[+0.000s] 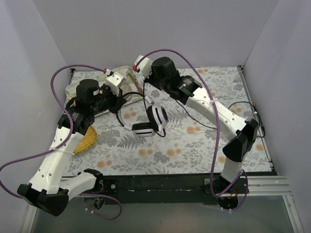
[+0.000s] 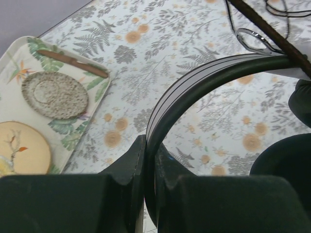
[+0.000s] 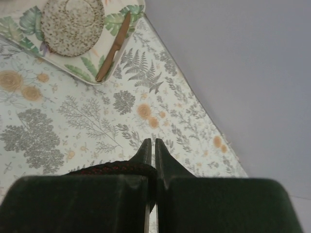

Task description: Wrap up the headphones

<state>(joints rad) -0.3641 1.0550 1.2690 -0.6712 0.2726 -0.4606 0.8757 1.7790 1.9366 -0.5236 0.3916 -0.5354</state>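
- Counting up: one pair of headphones (image 1: 150, 124) with two round ear cups (image 1: 157, 117), two claws, one tray (image 2: 97, 85).
- On that tray: one round woven mat (image 2: 54, 94), one pale wooden disc (image 2: 22, 148) with a painted sprig, one thin brown stick (image 2: 73, 63).
- Also spotting one yellow fan-shaped thing (image 1: 85, 141) out on the left side of the tabletop (image 1: 194, 145).
- Over at the left claw (image 2: 148, 150): clamped tight on the headband (image 2: 194, 82), pinching it from both sides right at the fingertips.
- From that grip, arches up and off to the right in the wrist view.
- Ear cups: hanging above mid-tabletop, right next to each other, below and to the right of the left claw in the overhead view.
- Over at the right claw (image 3: 150, 145): pressed nearly together, nipping a dark braided cable (image 3: 112, 168) just behind the tips, tray ahead and to the left.
- Materials: thin glossy dark headband with pale edge lines, white shells with black pads on the cups, fern-and-orange-flower print on the tabletop, green leaf print on the round-cornered tray.
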